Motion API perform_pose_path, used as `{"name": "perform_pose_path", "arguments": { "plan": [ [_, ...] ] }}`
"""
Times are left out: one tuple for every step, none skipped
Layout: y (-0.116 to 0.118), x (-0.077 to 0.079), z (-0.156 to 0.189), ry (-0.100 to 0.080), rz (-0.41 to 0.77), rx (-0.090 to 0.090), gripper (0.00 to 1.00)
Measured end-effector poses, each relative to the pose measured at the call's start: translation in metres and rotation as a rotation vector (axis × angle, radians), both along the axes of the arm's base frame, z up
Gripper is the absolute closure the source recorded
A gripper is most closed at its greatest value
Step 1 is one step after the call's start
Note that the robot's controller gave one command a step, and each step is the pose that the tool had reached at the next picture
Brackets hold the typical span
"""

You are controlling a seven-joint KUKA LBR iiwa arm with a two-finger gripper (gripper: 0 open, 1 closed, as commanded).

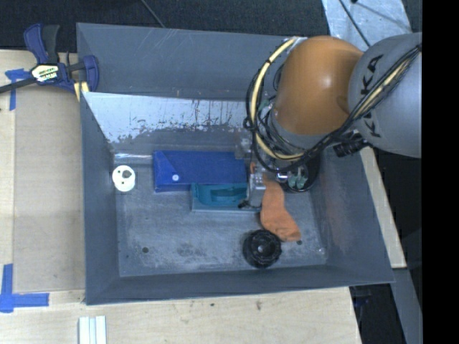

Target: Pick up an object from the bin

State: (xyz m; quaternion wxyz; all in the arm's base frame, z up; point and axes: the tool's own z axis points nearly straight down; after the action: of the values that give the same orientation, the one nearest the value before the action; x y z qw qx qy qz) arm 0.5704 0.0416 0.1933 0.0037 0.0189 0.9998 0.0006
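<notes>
Single arm reaches into the bin [179, 56], orange wrist cover [315, 84] hiding most of the tool. Gripper [254, 186] sits low, right at the blue box's [199, 170] right end, near the floor. How far open it is: cannot tell, the wrist and cables block it. No object is clearly seen clamped in it, so no hold is confirmed.

Objects, all placed off the blue box:
- teal flat piece [215, 196]: just in front of the box, touching its front edge, its right end up against the gripper.
- orange soft piece [277, 217]: front-right of the box, just beside the gripper, and looks to be lying on the bin floor; contact with the gripper is unclear.
- black round piece [262, 248]: further front-right of the box, just past the orange piece.
- white round piece [124, 178]: left of the box, apart from it and far from the gripper.

Progress, as a judgement: approach and descent look done, with the gripper down among the box, teal piece and orange piece. Likely target is the teal or the orange piece; which one cannot be told. Nothing is lifted, everything rests on the floor. Left to do: secure a grasp, raise the object clear of the bin.
</notes>
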Motion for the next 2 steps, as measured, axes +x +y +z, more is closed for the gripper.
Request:
{"name": "perform_pose_path", "arguments": {
  "plan": [
    [-0.039, -0.006, -0.001, 0.015, -0.072, -0.001, 0.0],
    [-0.043, -0.018, -0.015, -0.004, -0.074, -0.001, 0.0]
  ]
}}
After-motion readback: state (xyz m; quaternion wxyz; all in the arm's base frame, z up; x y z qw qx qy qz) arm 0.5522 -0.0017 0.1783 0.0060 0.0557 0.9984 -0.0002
